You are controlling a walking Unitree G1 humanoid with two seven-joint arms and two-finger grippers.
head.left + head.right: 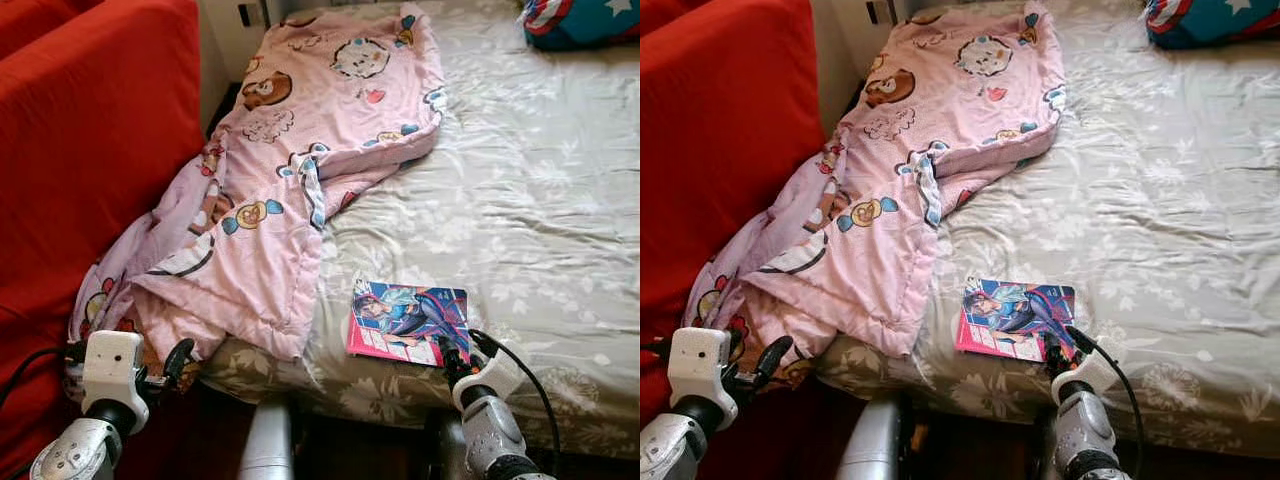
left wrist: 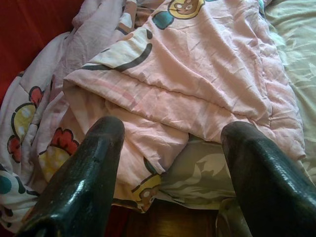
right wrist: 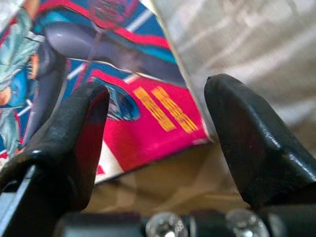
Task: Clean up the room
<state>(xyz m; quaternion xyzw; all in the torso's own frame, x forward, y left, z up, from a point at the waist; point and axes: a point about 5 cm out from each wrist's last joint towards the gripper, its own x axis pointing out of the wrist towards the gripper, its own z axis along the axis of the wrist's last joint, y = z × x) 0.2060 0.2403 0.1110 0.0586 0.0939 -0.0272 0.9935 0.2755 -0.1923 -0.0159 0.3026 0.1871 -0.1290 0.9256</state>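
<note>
With fingers apart, my right gripper [image 1: 458, 357] sits at the book's [image 1: 409, 321] near corner, about 5 o'clock of it, lined up so the jaws can straddle that edge for a pickup. Book lies flat on the bed [image 1: 540, 200] near its front edge. Left gripper [image 1: 172, 366], also spread, hovers at 7 o'clock, facing the blanket [image 1: 290, 170] that droops off the bed.

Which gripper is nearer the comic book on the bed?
Right. The right gripper is open at the comic book's near corner; the left gripper is off by the pink blanket.
</note>
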